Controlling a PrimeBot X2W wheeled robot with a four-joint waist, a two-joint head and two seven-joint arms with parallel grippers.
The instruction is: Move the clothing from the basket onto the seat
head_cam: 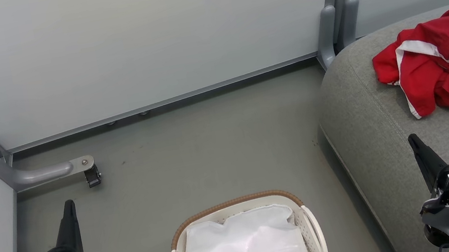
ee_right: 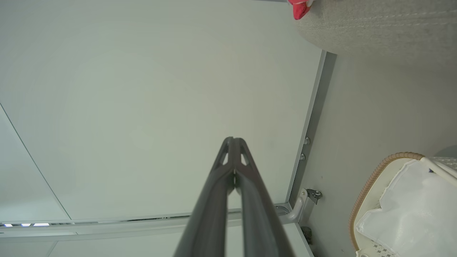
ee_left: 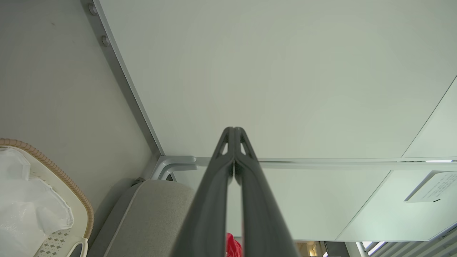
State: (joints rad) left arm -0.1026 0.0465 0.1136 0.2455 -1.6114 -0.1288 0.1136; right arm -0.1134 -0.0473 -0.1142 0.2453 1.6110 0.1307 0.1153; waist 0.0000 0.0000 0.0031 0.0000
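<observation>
upper right of head frame: clothing [head_cam: 446,61] heaped on seat [head_cam: 369,120]. bottom centre: basket [head_cam: 237,202] holds white liner [head_cam: 244,246]. left gripper [head_cam: 68,207], right gripper [head_cam: 413,141]: fingers pressed together, empty. likely risk: garment hidden under liner gets missed.

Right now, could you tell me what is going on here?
The red clothing lies heaped on the grey seat. The basket on the floor shows its white liner and no red fabric. Nothing is being handled: the left gripper and right gripper are both shut and empty, either side of the basket.
</observation>
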